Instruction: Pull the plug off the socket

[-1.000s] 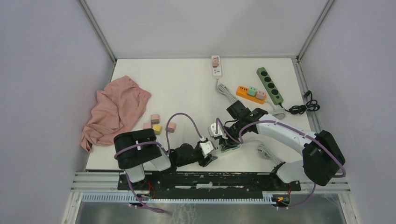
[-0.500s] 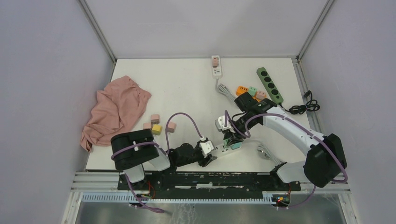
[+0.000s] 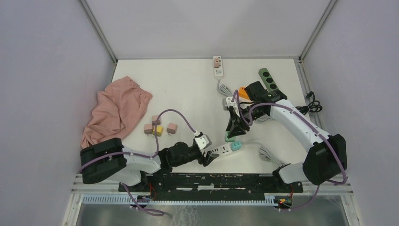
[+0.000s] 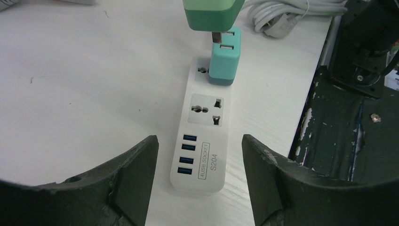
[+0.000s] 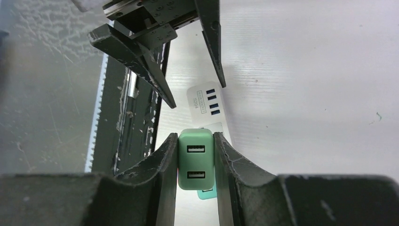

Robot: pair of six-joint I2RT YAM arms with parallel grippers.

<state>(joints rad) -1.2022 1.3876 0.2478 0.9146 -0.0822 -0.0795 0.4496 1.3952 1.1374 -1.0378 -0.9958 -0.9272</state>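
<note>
Nearest, the left gripper (image 3: 208,154) lies low at the near table edge. Its fingers are spread and released on either side of the near end of the white power strip (image 4: 207,109), with a gap on both sides. The strip runs away to the right. Its USB ports are nearest, then a bare outlet, then a teal adapter (image 4: 225,63) seated in the far outlet.

Just above the strip's far end hangs the green plug (image 5: 196,160), clenched flat between the two fingers of the right gripper (image 5: 195,141). In the left wrist view a metal prong shows bare under the plug body, so the plug is out of the socket.

Left of the strip, four small cubes (image 3: 158,130), three pink and one yellow, sit close together. A pink cloth (image 3: 115,113) is heaped beyond them on the far left.

At the far right lie a green power strip (image 3: 267,77) and a black cable (image 3: 308,107). A small white strip (image 3: 217,63) lies at the far edge.
</note>
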